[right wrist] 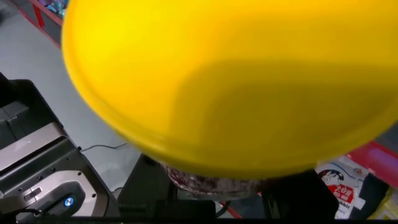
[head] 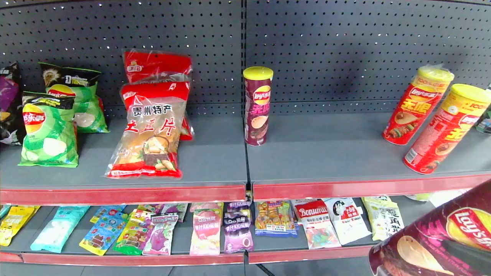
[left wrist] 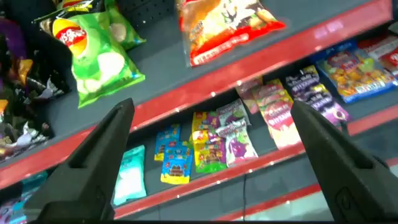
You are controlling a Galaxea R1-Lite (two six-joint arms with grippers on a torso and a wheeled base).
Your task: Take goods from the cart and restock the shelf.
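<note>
Restocking is running partway: one maroon can (head: 257, 106) is standing on the upper shelf (head: 326, 153) while the right pincer (right wrist: 217, 193) is clamping a second maroon can (head: 433, 237) off the shelf's front, and the left pincer (left wrist: 211, 104) is hanging wide apart, empty.
</note>
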